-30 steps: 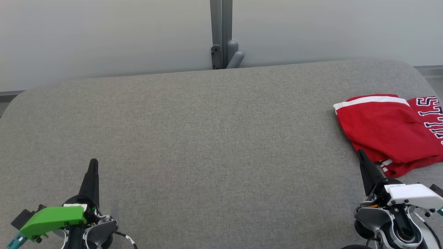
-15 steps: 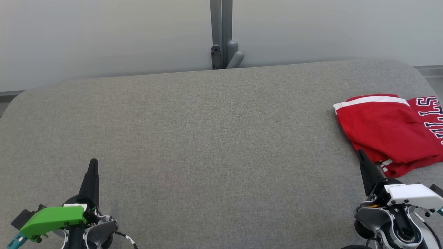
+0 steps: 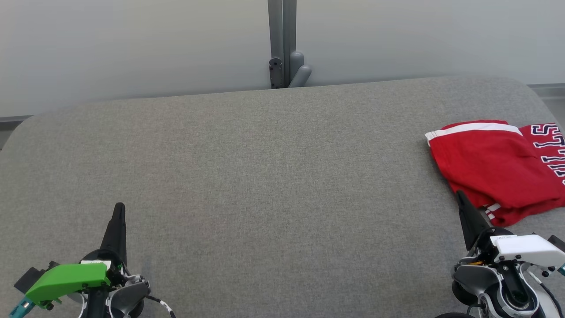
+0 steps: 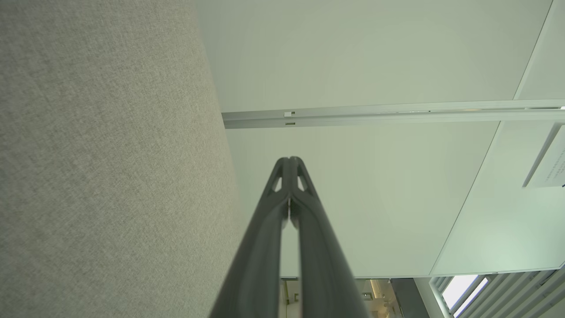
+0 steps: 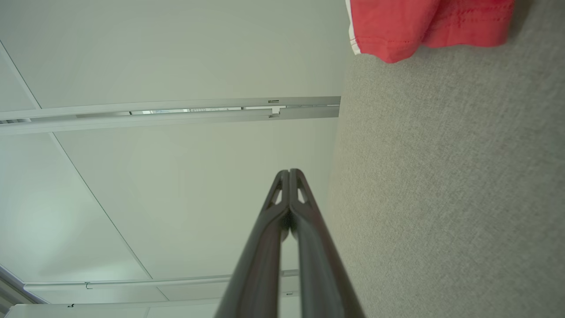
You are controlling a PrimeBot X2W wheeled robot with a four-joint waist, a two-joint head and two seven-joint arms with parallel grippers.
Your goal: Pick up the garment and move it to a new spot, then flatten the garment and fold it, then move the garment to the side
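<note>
The garment (image 3: 494,165) is a red shirt with white stripes and dark lettering, lying folded at the right edge of the grey table (image 3: 265,176). Its red hem (image 5: 423,26) also shows at the top of the right wrist view. My right gripper (image 3: 459,194) is shut and empty, its tip just in front of the garment's near edge; whether it touches the cloth I cannot tell. In the right wrist view my right gripper (image 5: 289,171) has its fingers pressed together. At the lower left my left gripper (image 3: 119,206) is shut and empty over bare table, and my left gripper (image 4: 289,159) shows its tips closed.
A pale wall runs behind the table's far edge, with a grey post and bracket (image 3: 284,66) at its middle. The table has rounded far corners, and the garment runs past the head view's right edge.
</note>
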